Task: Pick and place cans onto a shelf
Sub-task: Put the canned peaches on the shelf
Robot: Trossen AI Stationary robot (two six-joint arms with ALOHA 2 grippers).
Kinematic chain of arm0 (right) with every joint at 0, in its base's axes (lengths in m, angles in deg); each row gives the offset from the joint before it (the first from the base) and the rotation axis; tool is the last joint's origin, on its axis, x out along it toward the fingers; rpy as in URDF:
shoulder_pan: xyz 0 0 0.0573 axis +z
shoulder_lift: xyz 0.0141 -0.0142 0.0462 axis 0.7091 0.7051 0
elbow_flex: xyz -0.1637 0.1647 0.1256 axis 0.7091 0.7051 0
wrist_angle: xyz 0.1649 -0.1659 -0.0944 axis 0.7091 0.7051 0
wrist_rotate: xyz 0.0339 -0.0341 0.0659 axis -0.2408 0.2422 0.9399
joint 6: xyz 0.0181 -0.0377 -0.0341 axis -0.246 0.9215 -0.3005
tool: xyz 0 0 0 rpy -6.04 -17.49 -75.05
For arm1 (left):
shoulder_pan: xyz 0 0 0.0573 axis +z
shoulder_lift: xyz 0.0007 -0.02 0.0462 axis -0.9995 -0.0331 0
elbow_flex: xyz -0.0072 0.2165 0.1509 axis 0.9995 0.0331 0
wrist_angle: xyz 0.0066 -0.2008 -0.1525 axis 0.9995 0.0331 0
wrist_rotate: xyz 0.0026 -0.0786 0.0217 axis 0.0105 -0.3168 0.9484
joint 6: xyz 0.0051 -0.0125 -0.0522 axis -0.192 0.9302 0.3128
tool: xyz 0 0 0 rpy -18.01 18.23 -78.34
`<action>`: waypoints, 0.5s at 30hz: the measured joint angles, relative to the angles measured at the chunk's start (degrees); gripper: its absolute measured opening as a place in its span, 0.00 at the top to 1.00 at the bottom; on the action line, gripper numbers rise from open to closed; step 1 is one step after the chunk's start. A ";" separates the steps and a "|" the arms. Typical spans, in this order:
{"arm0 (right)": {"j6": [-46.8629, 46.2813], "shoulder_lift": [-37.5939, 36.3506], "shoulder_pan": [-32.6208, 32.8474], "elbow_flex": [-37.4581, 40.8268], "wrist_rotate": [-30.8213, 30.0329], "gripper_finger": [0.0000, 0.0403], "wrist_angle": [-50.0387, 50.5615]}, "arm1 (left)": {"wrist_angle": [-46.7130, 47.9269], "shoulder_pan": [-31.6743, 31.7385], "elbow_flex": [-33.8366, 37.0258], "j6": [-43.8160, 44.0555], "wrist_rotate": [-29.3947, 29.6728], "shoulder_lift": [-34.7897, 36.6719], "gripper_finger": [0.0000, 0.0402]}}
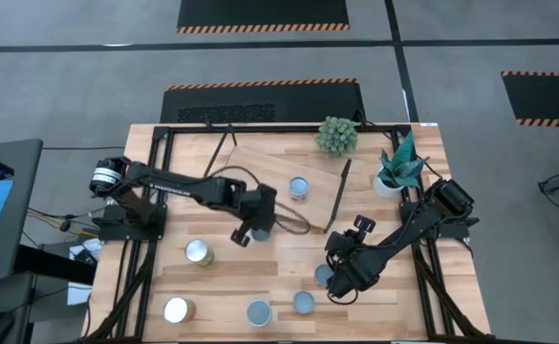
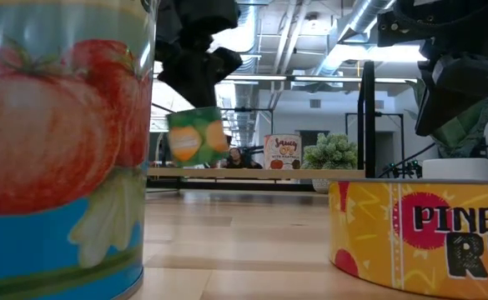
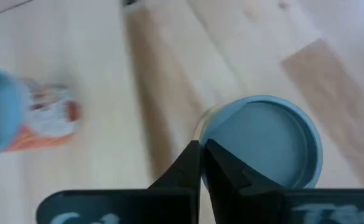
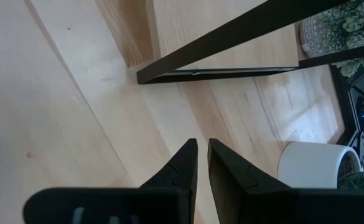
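Observation:
My left gripper [image 1: 245, 232] is over the table's middle, shut on a can [image 2: 196, 136] with a green and orange label and a blue-grey top [image 3: 266, 140]. The shelf [image 1: 265, 167] is a light board on black rod legs at the far middle. One can [image 1: 300, 187] stands on it. Several more cans stand on their bases on the near half of the table: [image 1: 199, 251], [image 1: 176, 310], [image 1: 259, 312], [image 1: 304, 303]. My right gripper [image 1: 346, 235] is part open with nothing in it. It hangs over the near right, beside a can [image 1: 323, 275]. My left gripper pinches the can at its top rim [image 3: 208, 127] between its two fingers, which stand almost together. They come from above, slanting down. The can hangs below the fingers [image 2: 195, 75], tilted and lifted clear of the table.
A round green plant [image 1: 337, 136] and a leafy plant in a white pot [image 1: 394, 177] stand at the far right beside the shelf. In the low view a tomato can [image 2: 60, 142] and a pineapple can [image 2: 419, 237] stand close to the camera. Bare planks lie at the left.

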 joint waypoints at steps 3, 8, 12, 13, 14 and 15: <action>-0.02 0.00 0.00 0.02 0.00 0.85 0.00 | 0.26 3.35 -1.53 -3.47 0.00 0.00 1.00; -0.02 0.00 0.00 0.02 0.00 0.85 -0.04 | -0.46 10.46 -3.35 -6.91 -3.68 -0.04 1.00; -0.02 0.00 0.00 0.02 0.00 0.85 -0.21 | -1.92 15.43 -3.41 -7.08 -6.27 -0.04 1.00; -0.02 0.00 0.00 0.02 0.00 0.85 -0.20 | -2.08 16.33 -3.41 -7.08 -6.25 -0.04 1.00; -0.02 0.00 0.00 0.02 0.00 0.85 -0.20 | -2.09 17.07 -3.41 -7.08 -6.24 -0.04 1.00; -0.02 0.00 0.00 0.02 -0.01 0.85 -0.20 | -2.07 17.73 -3.41 -6.94 -6.18 -0.04 1.00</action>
